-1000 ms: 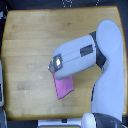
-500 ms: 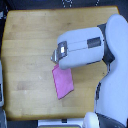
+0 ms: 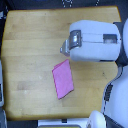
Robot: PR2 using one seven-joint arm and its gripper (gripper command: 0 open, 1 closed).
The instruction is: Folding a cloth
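Observation:
The pink cloth [image 3: 63, 79] lies flat on the wooden table [image 3: 30, 45], a little below the middle, as a slightly tilted rectangle. My gripper [image 3: 65, 48] reaches in from the exterior view's right on a bulky white arm [image 3: 95, 40]. Its tip sits above and just beyond the cloth's upper edge, apart from it. The fingers are small and blurred, so I cannot tell whether they are open or shut. Nothing shows between them.
The white robot body [image 3: 117, 95] fills the exterior view's right side and lower right corner. Dark edges and equipment border the table at the top [image 3: 65, 4] and the left [image 3: 2, 85].
The arm has drawn back up and to the exterior view's right. The cloth, partly covered before, now lies fully exposed and flat on the table.

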